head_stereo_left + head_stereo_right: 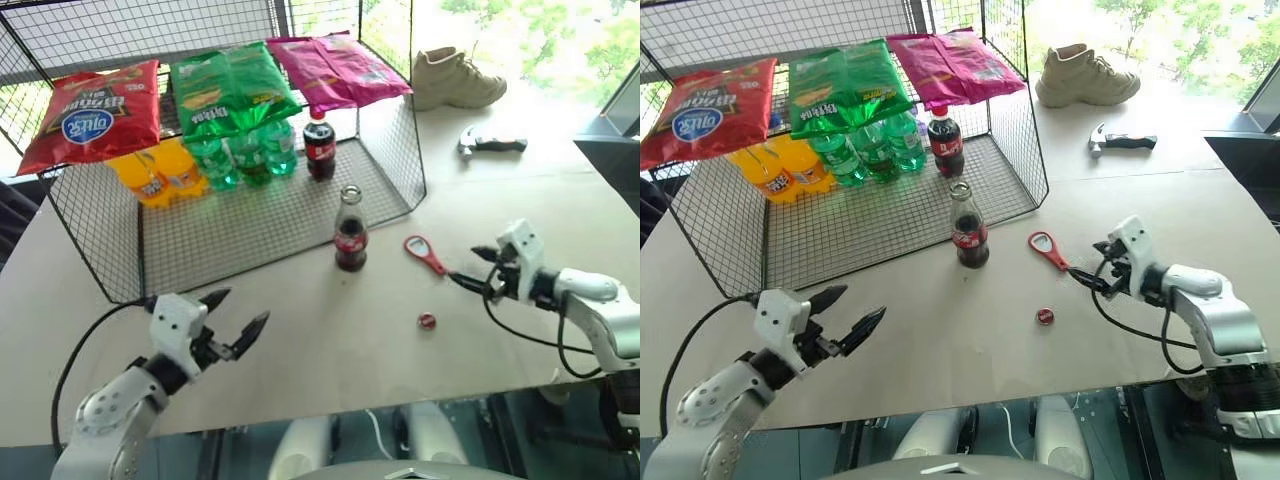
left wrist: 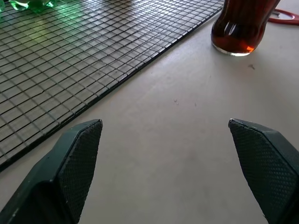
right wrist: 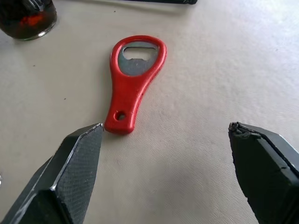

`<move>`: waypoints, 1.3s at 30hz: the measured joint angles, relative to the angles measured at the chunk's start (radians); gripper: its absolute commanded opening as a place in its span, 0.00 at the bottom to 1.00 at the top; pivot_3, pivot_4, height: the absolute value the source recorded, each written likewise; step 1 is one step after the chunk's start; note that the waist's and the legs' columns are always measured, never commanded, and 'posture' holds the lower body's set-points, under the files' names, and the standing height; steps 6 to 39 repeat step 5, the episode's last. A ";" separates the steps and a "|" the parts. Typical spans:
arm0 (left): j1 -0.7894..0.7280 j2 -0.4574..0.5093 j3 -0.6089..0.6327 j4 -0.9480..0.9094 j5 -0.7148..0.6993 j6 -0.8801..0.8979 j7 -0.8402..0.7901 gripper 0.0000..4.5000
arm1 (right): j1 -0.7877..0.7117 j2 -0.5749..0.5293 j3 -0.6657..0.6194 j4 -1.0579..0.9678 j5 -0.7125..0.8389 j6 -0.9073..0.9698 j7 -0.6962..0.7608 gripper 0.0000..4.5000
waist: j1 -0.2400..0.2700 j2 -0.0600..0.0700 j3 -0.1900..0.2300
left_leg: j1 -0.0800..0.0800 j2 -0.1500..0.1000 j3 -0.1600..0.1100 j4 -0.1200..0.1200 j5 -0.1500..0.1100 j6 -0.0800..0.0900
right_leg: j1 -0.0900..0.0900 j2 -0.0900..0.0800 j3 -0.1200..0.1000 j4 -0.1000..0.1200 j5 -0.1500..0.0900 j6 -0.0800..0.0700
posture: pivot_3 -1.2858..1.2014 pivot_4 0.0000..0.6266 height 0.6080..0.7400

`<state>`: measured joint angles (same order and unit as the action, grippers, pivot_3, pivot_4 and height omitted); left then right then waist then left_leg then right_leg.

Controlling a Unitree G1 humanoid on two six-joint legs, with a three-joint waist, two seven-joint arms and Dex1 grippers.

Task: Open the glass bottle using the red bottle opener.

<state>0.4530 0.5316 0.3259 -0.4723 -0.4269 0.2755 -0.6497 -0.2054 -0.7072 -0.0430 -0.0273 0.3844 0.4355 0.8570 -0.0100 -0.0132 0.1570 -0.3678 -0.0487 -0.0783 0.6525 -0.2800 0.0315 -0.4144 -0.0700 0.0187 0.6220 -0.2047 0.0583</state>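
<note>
On table: red bottle opener [image 3: 133, 79] lies free, hanging hole visible from right wrist; both jaws apart, empty.

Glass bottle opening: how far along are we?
Looks essentially done. The clear glass cola bottle with dark liquid stands uncapped on the table, and a small round red cap lies loose nearby. The flat red bottle opener lies on the table, released, just in front of the open right end effector. The left end effector is open and empty, away from the bottle. Nothing is in hand; no step appears left.
</note>
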 measured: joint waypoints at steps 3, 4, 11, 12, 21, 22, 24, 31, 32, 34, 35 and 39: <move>0.039 0.009 0.049 -0.011 -0.015 0.004 -0.009 1.00 | 0.056 -0.033 -0.048 0.050 -0.004 -0.155 0.098 0.97 | 0.002 -0.001 0.000 | 0.000 0.000 0.000 0.000 0.000 0.000 | 0.001 0.000 0.000 0.000 0.000 0.000 | 0.52 0.24 1.00; 0.041 0.010 0.067 -0.013 -0.022 0.004 -0.008 1.00 | 0.069 -0.040 -0.063 0.066 -0.004 -0.195 0.126 0.97 | 0.002 -0.001 0.001 | 0.001 0.000 0.000 0.001 0.000 0.000 | 0.001 0.000 0.000 0.000 0.000 0.000 | 0.52 0.24 1.00; 0.041 0.011 0.077 -0.015 -0.028 0.005 -0.006 1.00 | 0.077 -0.045 -0.074 0.077 -0.003 -0.216 0.145 0.97 | 0.002 -0.001 0.001 | 0.001 0.000 0.000 0.001 0.000 0.000 | 0.002 0.000 0.000 0.000 -0.001 -0.002 | 0.52 0.24 1.00; 0.041 0.011 0.077 -0.015 -0.028 0.005 -0.006 1.00 | 0.077 -0.045 -0.074 0.077 -0.003 -0.216 0.145 0.97 | 0.002 -0.001 0.001 | 0.001 0.000 0.000 0.001 0.000 0.000 | 0.002 0.000 0.000 0.000 -0.001 -0.002 | 0.52 0.24 1.00; 0.041 0.011 0.077 -0.015 -0.028 0.005 -0.006 1.00 | 0.077 -0.045 -0.074 0.077 -0.003 -0.216 0.145 0.97 | 0.002 -0.001 0.001 | 0.001 0.000 0.000 0.001 0.000 0.000 | 0.002 0.000 0.000 0.000 -0.001 -0.002 | 0.52 0.24 1.00; 0.041 0.011 0.077 -0.015 -0.028 0.005 -0.006 1.00 | 0.077 -0.045 -0.074 0.077 -0.003 -0.216 0.145 0.97 | 0.002 -0.001 0.001 | 0.001 0.000 0.000 0.001 0.000 0.000 | 0.002 0.000 0.000 0.000 -0.001 -0.002 | 0.52 0.24 1.00; 0.041 0.011 0.077 -0.015 -0.028 0.005 -0.006 1.00 | 0.077 -0.045 -0.074 0.077 -0.003 -0.216 0.145 0.97 | 0.002 -0.001 0.001 | 0.001 0.000 0.000 0.001 0.000 0.000 | 0.002 0.000 0.000 0.000 -0.001 -0.002 | 0.52 0.24 1.00; 0.041 0.011 0.077 -0.015 -0.028 0.005 -0.006 1.00 | 0.077 -0.045 -0.074 0.077 -0.003 -0.216 0.145 0.97 | 0.002 -0.001 0.001 | 0.001 0.000 0.000 0.001 0.000 0.000 | 0.002 0.000 0.000 0.000 -0.001 -0.002 | 0.52 0.24 1.00; 0.041 0.011 0.077 -0.015 -0.028 0.005 -0.006 1.00 | 0.077 -0.045 -0.074 0.077 -0.003 -0.216 0.145 0.97 | 0.002 -0.001 0.001 | 0.001 0.000 0.000 0.001 0.000 0.000 | 0.002 0.000 0.000 0.000 -0.001 -0.002 | 0.52 0.24 1.00; 0.041 0.011 0.077 -0.015 -0.028 0.005 -0.006 1.00 | 0.077 -0.045 -0.074 0.077 -0.003 -0.216 0.145 0.97 | 0.002 -0.001 0.001 | 0.001 0.000 0.000 0.001 0.000 0.000 | 0.002 0.000 0.000 0.000 -0.001 -0.002 | 0.52 0.24 1.00; 0.041 0.011 0.077 -0.015 -0.028 0.005 -0.006 1.00 | 0.077 -0.045 -0.074 0.077 -0.003 -0.216 0.145 0.97 | 0.002 -0.001 0.001 | 0.001 0.000 0.000 0.001 0.000 0.000 | 0.002 0.000 0.000 0.000 -0.001 -0.002 | 0.52 0.24 1.00; 0.041 0.011 0.077 -0.015 -0.028 0.005 -0.006 1.00 | 0.077 -0.045 -0.074 0.077 -0.003 -0.216 0.145 0.97 | 0.002 -0.001 0.001 | 0.001 0.000 0.000 0.001 0.000 0.000 | 0.002 0.000 0.000 0.000 -0.001 -0.002 | 0.52 0.24 1.00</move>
